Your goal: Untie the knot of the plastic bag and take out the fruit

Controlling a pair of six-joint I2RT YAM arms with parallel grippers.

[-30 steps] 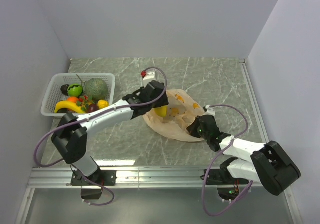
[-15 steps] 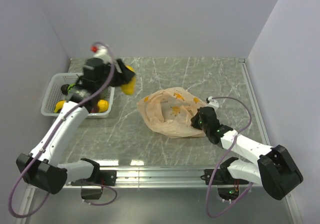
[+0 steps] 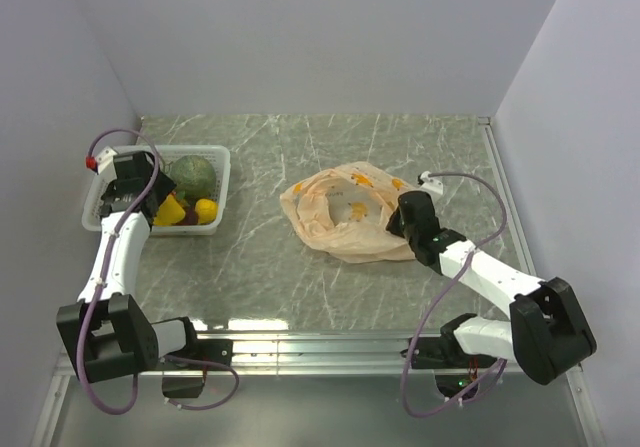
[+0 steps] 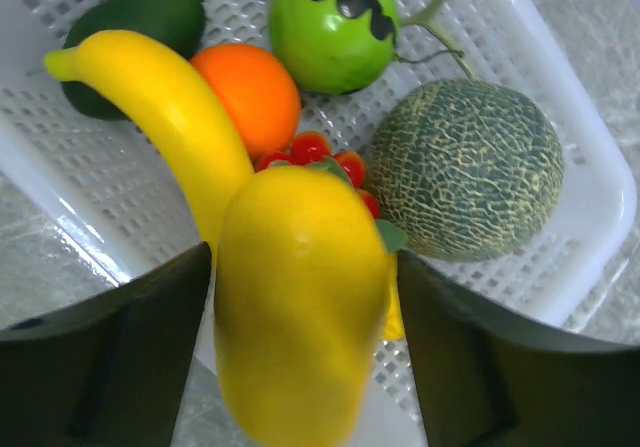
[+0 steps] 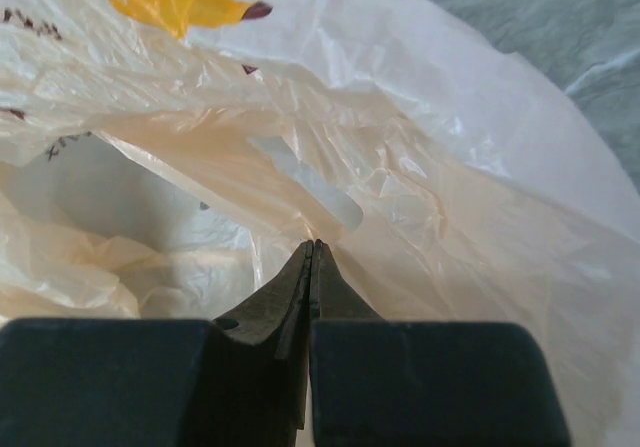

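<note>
The pale-orange plastic bag (image 3: 345, 222) lies crumpled at mid-table with its mouth gaping, and no knot shows. My right gripper (image 3: 393, 219) is shut on a fold of the bag's film (image 5: 330, 202) at its right edge. Over the white basket (image 3: 100, 182), a plump yellow fruit (image 4: 300, 297) sits between the parted jaws of my left gripper (image 4: 303, 257), with a thin gap on its right side. Below it in the basket lie the banana (image 4: 170, 117) and the orange (image 4: 245, 92).
The basket (image 4: 590, 217) also holds a netted grey-green melon (image 4: 465, 167), a bright green fruit with black marks (image 4: 325, 27), a dark green piece (image 4: 140, 22) and small red berries (image 4: 310, 149). White walls close in the marble table on three sides.
My left arm has swung from the bag's mouth to the basket, carrying the yellow fruit, and its jaws have eased apart. The right gripper has pulled the bag's edge slightly back.
</note>
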